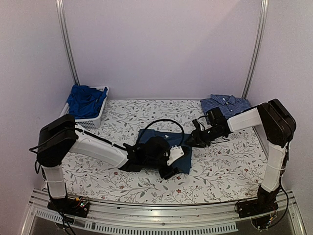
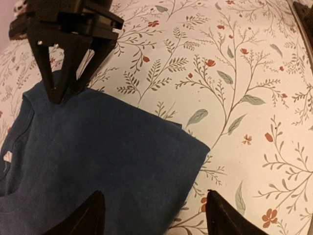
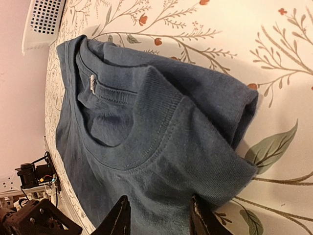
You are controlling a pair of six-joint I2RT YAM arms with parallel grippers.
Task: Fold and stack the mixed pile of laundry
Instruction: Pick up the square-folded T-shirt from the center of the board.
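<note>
The dark navy T-shirt [image 1: 166,136] lies folded flat in the middle of the table. It fills the left wrist view [image 2: 98,161] and the right wrist view [image 3: 161,122], collar and label up. My left gripper [image 1: 172,165] is open, its fingers [image 2: 93,215] straddling the shirt's near right corner without holding it. My right gripper [image 1: 188,143] is at the shirt's collar end [image 3: 160,215], jaws part open, tips down on the cloth. It also shows in the left wrist view [image 2: 67,95]. The checked collared shirt [image 1: 226,104] lies folded at the back right. The royal-blue garment [image 1: 84,100] sits in the basket.
The white mesh basket [image 1: 93,120] stands at the back left, and its corner shows in the right wrist view [image 3: 46,19]. A black cable loop [image 1: 166,121] arches over the shirt. The floral tablecloth [image 1: 220,166] covers the table.
</note>
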